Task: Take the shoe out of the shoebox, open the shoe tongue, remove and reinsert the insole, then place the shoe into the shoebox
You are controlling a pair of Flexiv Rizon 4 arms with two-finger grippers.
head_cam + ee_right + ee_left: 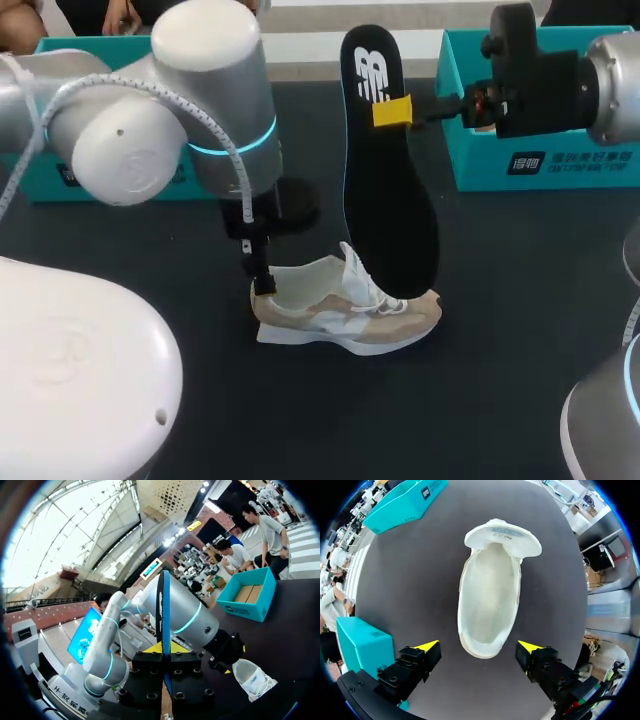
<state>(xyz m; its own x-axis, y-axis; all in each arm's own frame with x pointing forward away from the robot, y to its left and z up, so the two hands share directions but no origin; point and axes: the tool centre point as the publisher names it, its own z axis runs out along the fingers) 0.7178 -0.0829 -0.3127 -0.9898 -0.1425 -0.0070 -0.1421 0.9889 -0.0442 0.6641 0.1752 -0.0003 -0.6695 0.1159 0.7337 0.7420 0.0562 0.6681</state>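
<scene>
insole [388, 200] in right hand [393, 112] (upright), over shoe [340, 312]

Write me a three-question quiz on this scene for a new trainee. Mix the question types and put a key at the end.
1. True or false: the insole lies flat inside the shoe.
2. Which jaws are shut on the insole? A. the left jaws B. the right jaws C. neither
3. Fill in the blank: the left jaws, over the shoe's heel, stand ____ and grip nothing.

Key
1. False. The insole is held upright, with its lower end in the air. The left wrist view shows no insole inside the shoe.
2. B. The right jaws clamp it near its upper end.
3. open
</scene>
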